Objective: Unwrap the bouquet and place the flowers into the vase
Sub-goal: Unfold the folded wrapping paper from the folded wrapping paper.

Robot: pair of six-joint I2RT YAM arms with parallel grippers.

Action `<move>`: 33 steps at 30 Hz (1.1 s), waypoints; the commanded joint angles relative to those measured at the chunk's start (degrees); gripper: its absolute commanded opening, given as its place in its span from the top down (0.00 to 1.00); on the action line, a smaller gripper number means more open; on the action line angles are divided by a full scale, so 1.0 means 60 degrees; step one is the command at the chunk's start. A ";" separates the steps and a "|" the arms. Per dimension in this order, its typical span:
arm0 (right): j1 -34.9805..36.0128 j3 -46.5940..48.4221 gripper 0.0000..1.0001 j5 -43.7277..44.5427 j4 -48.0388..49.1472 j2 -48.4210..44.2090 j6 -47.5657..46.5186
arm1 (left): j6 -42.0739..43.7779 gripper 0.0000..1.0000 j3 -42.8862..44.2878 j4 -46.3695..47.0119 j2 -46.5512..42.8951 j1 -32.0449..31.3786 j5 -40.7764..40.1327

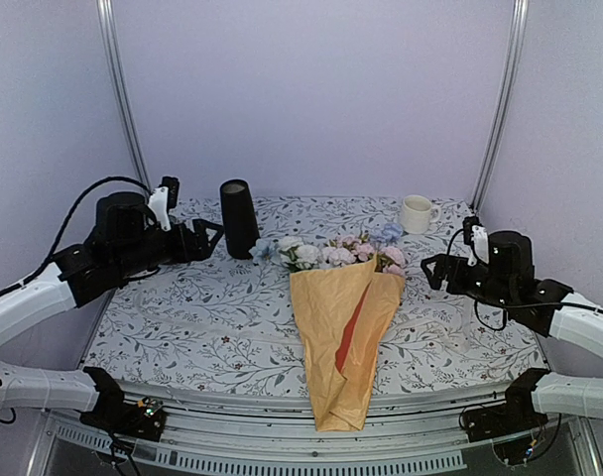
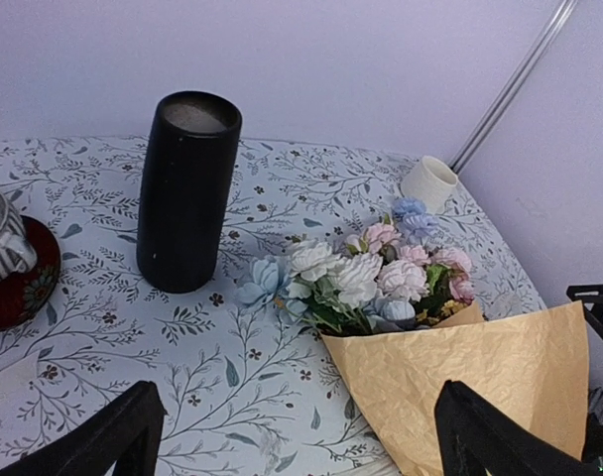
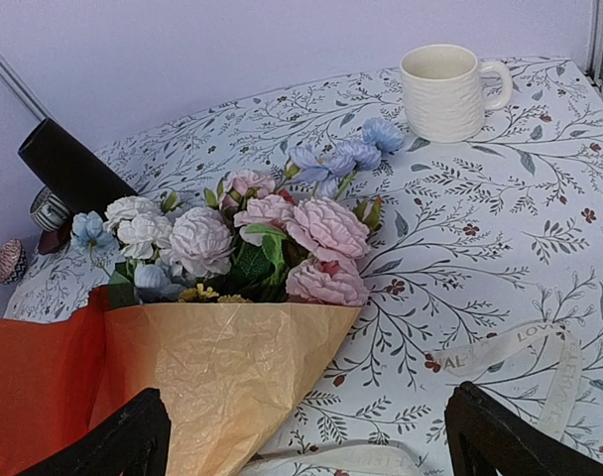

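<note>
Bouquet (image 1: 346, 327) lying wrapped at table centre, I see my left gripper (image 1: 215, 237) spread wide and empty at left, vase (image 1: 238, 218) upright near it, flowers (image 1: 331, 251) at the paper's far end, white mug (image 1: 416, 213), right gripper (image 1: 427, 274) wide, empty

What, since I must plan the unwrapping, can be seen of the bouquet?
The bouquet is a cone of crinkled tan kraft paper with an orange inner sheet showing through its front slit. It lies flat on the patterned table, wrapped, narrow tip over the near edge, wide end toward the far side. Pink, white and pale blue flowers with green leaves spill out there, short of the black vase. A cream ribbon lies loose beside it.
</note>
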 commanded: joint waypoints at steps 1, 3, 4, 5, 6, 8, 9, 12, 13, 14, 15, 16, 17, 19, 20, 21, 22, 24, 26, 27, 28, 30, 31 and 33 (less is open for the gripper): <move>-0.0024 -0.0104 0.01 -0.0327 0.0409 0.0200 -0.0011 | 0.0343 0.02 0.0813 -0.0532 0.0940 -0.1121 -0.1196; -0.0028 0.0014 0.01 -0.0335 0.0307 0.0421 0.0101 | 0.0323 0.02 0.0981 -0.0534 0.1299 -0.1468 -0.1546; -0.0028 0.0093 0.01 -0.0315 0.0207 0.0537 0.0182 | 0.0281 0.02 0.1074 -0.0556 0.1440 -0.1553 -0.1623; -0.0030 0.0183 0.01 -0.0312 0.0144 0.0635 0.0246 | 0.0197 0.02 0.1148 -0.0601 0.1542 -0.1597 -0.1667; -0.0028 0.0257 0.01 -0.0314 0.0103 0.0706 0.0248 | 0.0058 0.02 0.1227 -0.0671 0.1614 -0.1597 -0.1704; -0.0027 0.0320 0.01 -0.0300 0.0066 0.0781 0.0118 | -0.0258 0.02 0.1290 -0.0763 0.1649 -0.1590 -0.1964; -0.0015 0.0310 0.01 -0.0238 0.0076 0.0754 0.0010 | -0.0335 0.02 0.1260 -0.0743 0.1616 -0.1598 -0.2082; -0.0027 0.0090 0.01 -0.0236 0.0295 0.0380 -0.0108 | -0.0275 0.02 0.0854 -0.0230 0.1343 -0.1593 -0.2117; -0.0028 0.0003 0.01 -0.0297 0.0387 0.0255 -0.0111 | -0.0230 0.02 0.0639 0.0044 0.1219 -0.1585 -0.2059; -0.0020 -0.0114 0.01 -0.0376 0.0470 0.0152 -0.0113 | -0.0209 0.02 0.0460 0.0263 0.1106 -0.1584 -0.1989; -0.0027 -0.0158 0.01 -0.0435 0.0528 0.0089 -0.0133 | -0.0206 0.02 0.0267 0.0444 0.1015 -0.1559 -0.1905; -0.0017 -0.0185 0.01 -0.0459 0.0546 0.0061 -0.0132 | -0.0239 0.02 0.0187 0.0533 0.0964 -0.1563 -0.1908; -0.0019 -0.0179 0.01 -0.0468 0.0527 0.0067 -0.0128 | -0.0274 0.02 0.0169 0.0553 0.0954 -0.1565 -0.1969; -0.0027 -0.0146 0.01 -0.0454 0.0450 0.0135 -0.0127 | -0.0300 0.02 0.0219 0.0465 0.1014 -0.1568 -0.2089; -0.0028 -0.0132 0.01 -0.0478 0.0430 0.0188 -0.0127 | -0.0266 0.02 0.0238 0.0426 0.1059 -0.1556 -0.2108; -0.0020 -0.0111 0.01 -0.0528 0.0431 0.0244 -0.0149 | -0.0241 0.02 0.0276 0.0391 0.1117 -0.1573 -0.2135; -0.0030 -0.0100 0.01 -0.0603 0.0443 0.0278 -0.0163 | -0.0238 0.02 0.0296 0.0369 0.1163 -0.1581 -0.2116; -0.0028 -0.0092 0.01 -0.0791 0.0495 0.0354 -0.0182 | -0.0223 0.02 0.0305 0.0384 0.1219 -0.1576 -0.1979; -0.0027 -0.0103 0.01 -0.0978 0.0571 0.0409 -0.0206 | -0.0223 0.02 0.0270 0.0438 0.1224 -0.1577 -0.1836; -0.0028 -0.0109 0.01 -0.1030 0.0596 0.0418 -0.0203 | -0.0223 0.02 0.0235 0.0457 0.1189 -0.1580 -0.1846; -0.0028 -0.0100 0.01 -0.1066 0.0613 0.0443 -0.0212 | -0.0256 0.02 0.0188 0.0479 0.1169 -0.1574 -0.1922; -0.0024 -0.0099 0.01 -0.1065 0.0612 0.0439 -0.0229 | -0.0250 0.02 0.0118 0.0496 0.1135 -0.1578 -0.1980; -0.0027 -0.0099 0.01 -0.1058 0.0612 0.0453 -0.0230 | -0.0228 0.02 0.0102 0.0492 0.1134 -0.1574 -0.1948; -0.0028 -0.0086 0.01 -0.1042 0.0620 0.0467 -0.0235 | -0.0167 0.02 0.0100 0.0475 0.1176 -0.1579 -0.1848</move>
